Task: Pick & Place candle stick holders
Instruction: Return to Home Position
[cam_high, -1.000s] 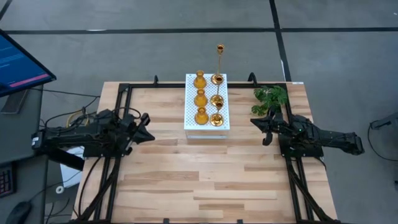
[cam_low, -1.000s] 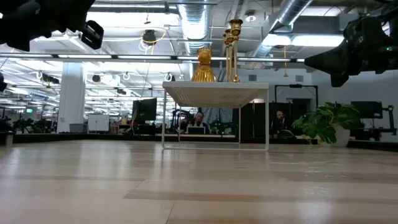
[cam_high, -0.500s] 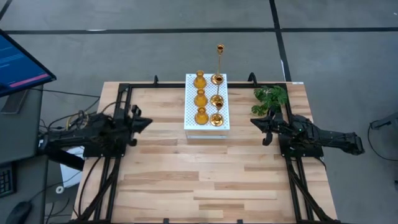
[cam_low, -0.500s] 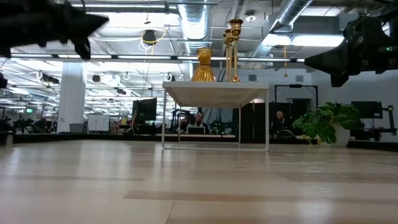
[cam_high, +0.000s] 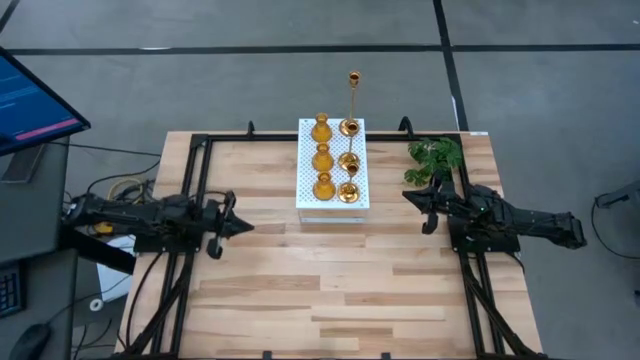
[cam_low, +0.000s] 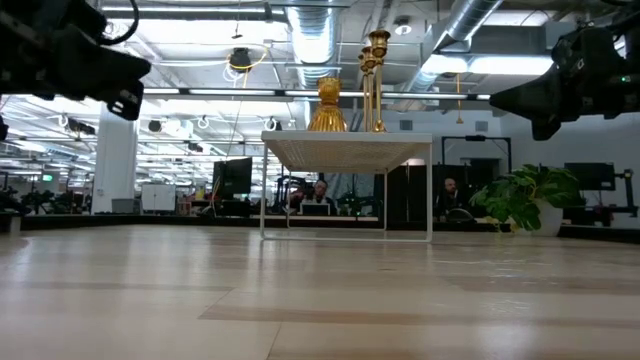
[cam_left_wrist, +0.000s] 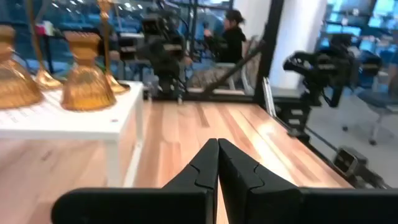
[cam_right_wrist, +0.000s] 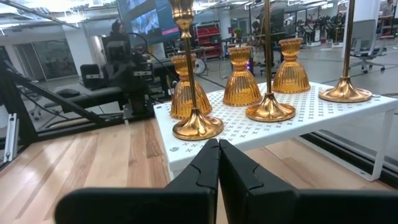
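Observation:
Several shiny gold candle stick holders stand by their bases on top of a white perforated stand at the table's far middle. Three squat bulbous ones form the left column and three flared-base stemmed ones the right, the farthest with a tall thin stem. They also show in the right wrist view and the left wrist view. My left gripper is shut and empty, left of the stand. My right gripper is shut and empty, right of the stand.
A green leafy plant stands at the far right, just behind my right gripper. Black frame rails run along the table's sides. Bare wood lies in front of the stand. People sit in the room beyond the table.
My left gripper has come lower; it now points toward the table's right edge. The right arm and the holders have kept still.

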